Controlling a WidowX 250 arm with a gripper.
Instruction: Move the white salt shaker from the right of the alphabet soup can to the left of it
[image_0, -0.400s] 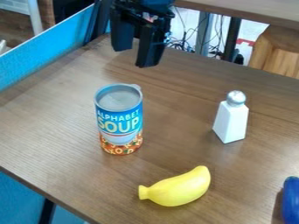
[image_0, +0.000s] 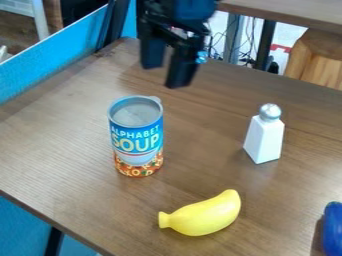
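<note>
Currently hangs above the far part of the wooden surface (image_0: 73, 135) in the camera view, as a black two-finger gripper (image_0: 165, 75), fingers apart with nothing between them. Has the blue-labelled soup can (image_0: 137, 137) nearest, lower down and toward the camera, upright with long axis vertical, with nothing seen in the way. Faces an upright white shaker (image_0: 265, 137) off toward the view's right. Beyond the can, nearer the camera, shows a yellow toy banana (image_0: 202, 215) lying slantwise, plus a dark blue object (image_0: 332, 230) cut off at the right edge.
</note>
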